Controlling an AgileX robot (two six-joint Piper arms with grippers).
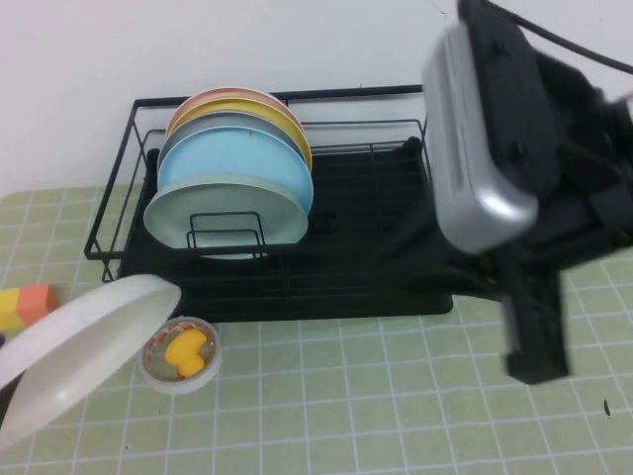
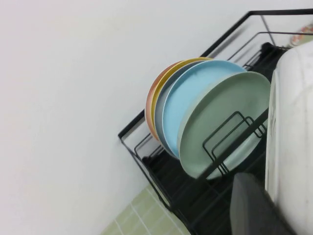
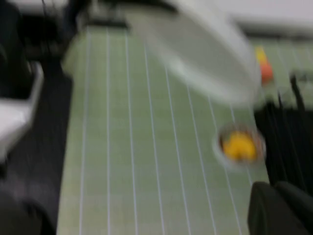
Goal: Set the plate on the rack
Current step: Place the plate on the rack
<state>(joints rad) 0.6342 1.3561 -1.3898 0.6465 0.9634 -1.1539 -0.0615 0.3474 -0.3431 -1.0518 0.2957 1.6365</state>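
At the near left we see the plate [image 1: 84, 351], large, round, plain white with a raised rim, tilted up off the green gridded mat [image 1: 396, 396] with its low edge toward the near left corner. The left gripper [image 2: 259, 205] shows only as a dark finger beside the plate's rim in its wrist view; we judge it is clamped on the near rim, since the plate hangs tilted in the air. The plate looks rigid, smooth and glossy, probably ceramic or melamine: moderately heavy, slippery, breakable if dropped. The rim is the sensible place to grip.

Far left on the mat lie an orange and yellow block [image 1: 25, 305]. Just beside the plate sits a roll of clear tape [image 1: 180, 354] holding something yellow.

Behind stands the rack [image 1: 129, 178], black wire, rectangular, with a black tray base. On its left side, upright plates stand in a row: pink, yellow, grey, light blue, and a pale mint-green plate [image 1: 226, 220] nearest us.

On the right, the right gripper [image 1: 534, 346] hangs raised above the mat, near the rack's right end; its fingers are shut on nothing.
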